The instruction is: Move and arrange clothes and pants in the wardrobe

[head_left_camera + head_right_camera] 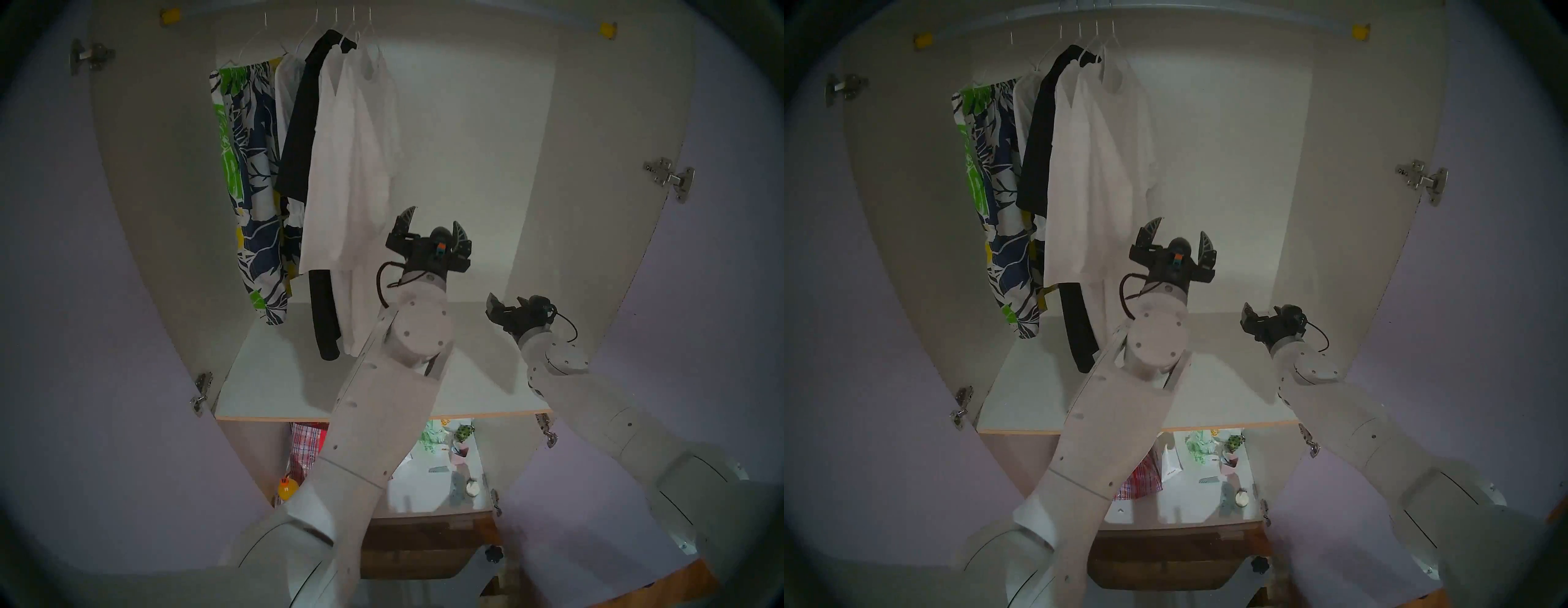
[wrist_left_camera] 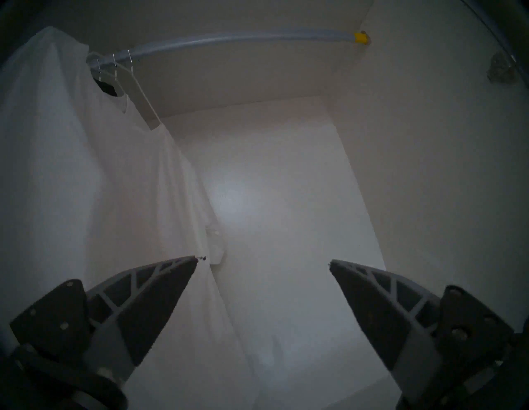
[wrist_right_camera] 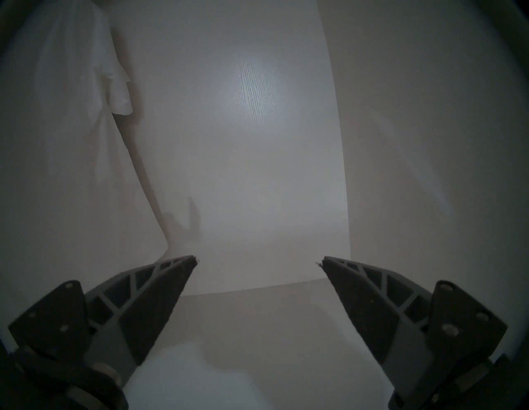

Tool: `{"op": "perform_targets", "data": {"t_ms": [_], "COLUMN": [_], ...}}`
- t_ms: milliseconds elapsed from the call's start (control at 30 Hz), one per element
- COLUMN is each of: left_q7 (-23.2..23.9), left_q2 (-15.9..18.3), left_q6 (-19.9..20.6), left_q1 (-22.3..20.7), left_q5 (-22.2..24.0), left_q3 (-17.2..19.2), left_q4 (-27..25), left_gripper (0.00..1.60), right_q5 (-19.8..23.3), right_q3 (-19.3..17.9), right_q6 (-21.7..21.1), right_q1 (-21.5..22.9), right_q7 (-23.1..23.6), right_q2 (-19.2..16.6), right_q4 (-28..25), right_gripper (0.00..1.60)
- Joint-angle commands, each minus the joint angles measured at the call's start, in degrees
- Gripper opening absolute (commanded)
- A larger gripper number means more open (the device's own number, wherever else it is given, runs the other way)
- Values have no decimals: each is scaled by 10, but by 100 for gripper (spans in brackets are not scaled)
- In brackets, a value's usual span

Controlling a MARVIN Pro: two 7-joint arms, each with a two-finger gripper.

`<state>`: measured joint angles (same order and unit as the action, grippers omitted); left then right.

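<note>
Five garments hang on thin white hangers at the left of the wardrobe [image 1: 466, 127] rail [image 2: 229, 38]. From left to right they are a leaf-print one [image 1: 250, 178], a white ruffle-hemmed one [image 1: 288, 85], a long black one [image 1: 303, 127] and two white T-shirts [image 1: 326, 170] [image 1: 369, 161]. My left gripper [image 1: 434, 216] is open and empty, just right of the rightmost T-shirt's lower part [image 2: 128, 200]. Its left fingertip is at the fabric edge. My right gripper [image 1: 507, 301] is open and empty, lower and further right above the white shelf [image 1: 275, 382].
Lilac doors [image 1: 63, 254] [image 1: 721, 297] stand open on both sides. The right half of the rail carries no hangers. Below the shelf are a red plaid bag [image 1: 307, 441], a yellow toy [image 1: 287, 488] and small items [image 1: 458, 450].
</note>
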<state>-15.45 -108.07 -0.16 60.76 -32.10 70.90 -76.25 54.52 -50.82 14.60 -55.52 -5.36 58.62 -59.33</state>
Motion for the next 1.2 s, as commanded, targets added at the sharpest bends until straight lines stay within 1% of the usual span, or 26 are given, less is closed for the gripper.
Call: {"op": "perform_targets", "data": {"t_ms": [0,33,67,100,133,167,267,300,333,433,567,767,833,867,967,1000,1100,1167], "left_q7": [-29,-29,-35,-38,-43,-43,-47,-45,-42,-34,-46,-71,-81,-84,-93,-98,-111,-130], "left_q2": [-32,-32,-42,-56,-62,-62,-66,-62,-62,-50,-44,-39,-32,-28,-18,-14,-6,-4], "left_q6": [18,18,26,28,28,28,32,35,34,31,24,18,17,15,15,16,11,4], "left_q1": [-66,-66,-86,-99,-109,-109,-140,-162,-160,-188,-224,-288,-318,-319,-346,-361,-378,-410], "left_q5": [-48,-48,-60,-85,-99,-99,-129,-138,-144,-157,-160,-151,-152,-156,-159,-159,-158,-153], "left_q3": [30,30,44,71,82,82,112,121,126,138,147,167,172,172,175,176,182,189], "left_q4": [22,22,42,58,70,70,101,121,117,136,167,236,270,271,300,317,331,365], "left_gripper": [160,160,160,160,160,160,160,160,160,160,160,160,160,160,160,160,160,160], "right_q5": [-1,-1,-1,-1,-1,-1,-1,-1,-1,-1,-1,-1,-1,-1,-1,-1,-1,-1], "right_q3": [-5,-5,-5,-5,-5,-5,-5,-5,-5,-5,-5,-5,-5,-5,-5,-5,-5,-5], "right_q6": [3,3,3,3,3,3,3,3,3,3,3,3,3,3,3,3,3,3], "right_q1": [14,14,14,14,14,14,14,14,14,14,14,14,14,14,14,14,14,14], "right_q7": [2,2,2,2,2,2,2,2,2,2,2,2,2,2,2,2,2,2], "right_q2": [-2,-2,-2,-2,-2,-2,-2,-1,-1,-1,-1,-2,-1,-1,-1,-1,-1,-1], "right_q4": [-8,-8,-8,-8,-8,-8,-8,-8,-8,-8,-8,-8,-8,-8,-8,-8,-8,-8], "right_gripper": [160,160,160,160,160,160,160,160,160,160,160,160,160,160,160,160,160,160]}}
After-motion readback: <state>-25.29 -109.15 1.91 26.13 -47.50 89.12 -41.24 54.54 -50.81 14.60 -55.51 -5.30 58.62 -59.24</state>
